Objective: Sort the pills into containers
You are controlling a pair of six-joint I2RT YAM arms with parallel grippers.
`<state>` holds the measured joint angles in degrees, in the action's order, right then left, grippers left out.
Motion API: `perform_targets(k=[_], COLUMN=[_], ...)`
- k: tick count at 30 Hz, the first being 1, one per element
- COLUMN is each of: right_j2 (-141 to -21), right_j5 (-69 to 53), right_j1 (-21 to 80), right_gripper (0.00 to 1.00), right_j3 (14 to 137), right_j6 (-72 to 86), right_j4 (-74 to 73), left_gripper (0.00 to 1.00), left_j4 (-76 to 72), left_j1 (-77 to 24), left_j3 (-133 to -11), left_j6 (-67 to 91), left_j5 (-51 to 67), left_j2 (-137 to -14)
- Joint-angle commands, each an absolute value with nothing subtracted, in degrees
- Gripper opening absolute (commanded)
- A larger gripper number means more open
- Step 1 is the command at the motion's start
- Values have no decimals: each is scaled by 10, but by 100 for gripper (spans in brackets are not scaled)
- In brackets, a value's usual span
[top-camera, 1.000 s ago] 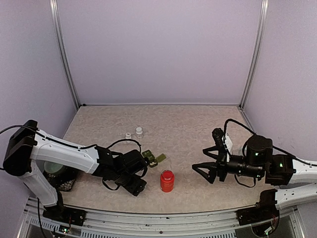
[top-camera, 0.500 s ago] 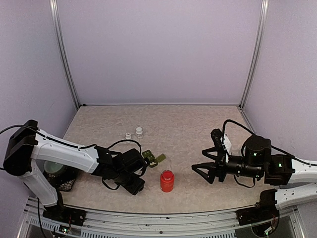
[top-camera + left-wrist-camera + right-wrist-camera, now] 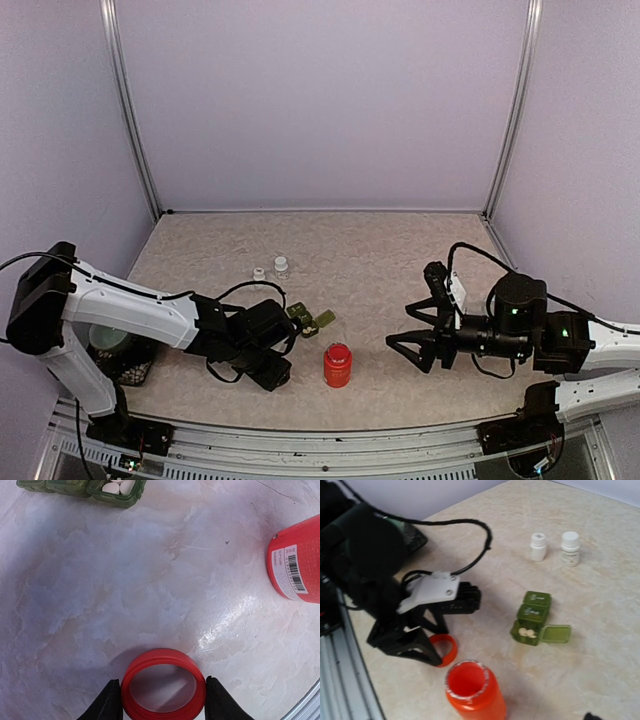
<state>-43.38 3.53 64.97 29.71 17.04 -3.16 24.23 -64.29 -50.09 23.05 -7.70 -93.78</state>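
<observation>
The green containers (image 3: 310, 318) lie left of centre as a strip, the end lid (image 3: 555, 633) open. White pills (image 3: 526, 632) fill that end compartment (image 3: 119, 487). An uncapped red bottle (image 3: 338, 365) stands just in front. Its red cap (image 3: 163, 685) lies flat on the table, and my left gripper (image 3: 163, 696) is shut on it, one finger pressed against each side. In the right wrist view the cap (image 3: 445, 650) shows under the left gripper (image 3: 432, 652). My right gripper (image 3: 402, 327) hovers open to the right of the bottle (image 3: 472, 692), holding nothing.
Two small white bottles (image 3: 259, 273) (image 3: 281, 265) stand behind the containers (image 3: 85, 486). A pale mug (image 3: 105, 338) sits by the left arm's base. A metal rail (image 3: 320, 440) runs along the near table edge.
The left gripper's fingers have closed in onto the red cap. The right gripper has drifted slightly left toward the bottle.
</observation>
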Motion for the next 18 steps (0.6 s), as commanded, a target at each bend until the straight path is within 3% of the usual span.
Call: perform_targets(k=[1,6,11,18], right_j2=[-423,-410,-423,-493], right_j5=[-31,-143,-147,-161], right_j1=[654,654,654,653], right_gripper=[89,90,93,97], right_j3=[290,263,258,312], right_j6=[152,116,131,299], right_j4=[-1,79,163,253], left_gripper=[39,39,39,39], left_j4=[230,172,63,-71], left_j1=[-639,-641,-648,-697], left_j3=[-509,-528,-530,-535], left_j6=[222,221,235,186], left_j5=[-78,-43,-9,4], left_j2=[-893,-798,-719,-686])
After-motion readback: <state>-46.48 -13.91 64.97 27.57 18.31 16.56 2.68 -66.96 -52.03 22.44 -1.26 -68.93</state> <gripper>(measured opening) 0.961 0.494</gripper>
